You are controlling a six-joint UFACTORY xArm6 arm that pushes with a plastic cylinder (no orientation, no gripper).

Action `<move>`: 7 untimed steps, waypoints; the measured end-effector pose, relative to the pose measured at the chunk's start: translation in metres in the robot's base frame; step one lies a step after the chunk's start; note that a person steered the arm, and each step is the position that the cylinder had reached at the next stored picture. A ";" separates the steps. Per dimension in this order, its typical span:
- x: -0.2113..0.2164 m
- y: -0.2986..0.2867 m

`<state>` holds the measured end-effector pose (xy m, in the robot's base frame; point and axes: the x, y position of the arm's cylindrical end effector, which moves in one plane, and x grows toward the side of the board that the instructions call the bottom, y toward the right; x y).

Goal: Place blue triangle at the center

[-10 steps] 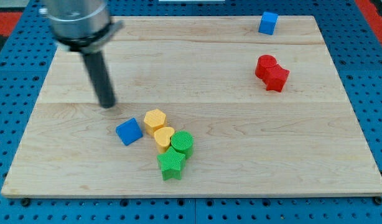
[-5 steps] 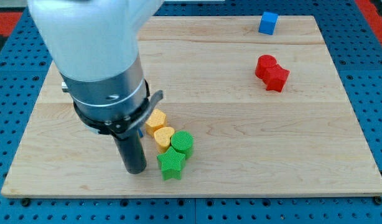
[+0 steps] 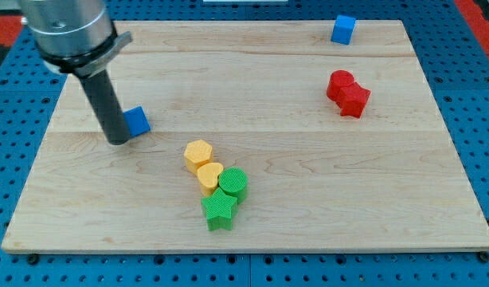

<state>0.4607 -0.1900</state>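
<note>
The blue triangle block (image 3: 136, 120) lies on the wooden board (image 3: 308, 191) at the view's left, above and left of the board's middle. My tip (image 3: 117, 139) rests on the board right against the block's left side, partly covering it. The rod rises up to the arm's grey body at the view's top left.
A yellow hexagon (image 3: 198, 152), a yellow heart-like block (image 3: 209, 174), a green round block (image 3: 233, 183) and a green star (image 3: 219, 210) cluster below the middle. Two touching red blocks (image 3: 347, 92) lie at the right. A blue cube (image 3: 343, 29) sits at the top right edge.
The blue triangle has moved up and to the left, from beside the yellow hexagon to the board's left part. My tip went down below it, then up-left with it.
</note>
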 end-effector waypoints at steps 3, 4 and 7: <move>-0.050 0.100; -0.069 0.160; -0.033 0.153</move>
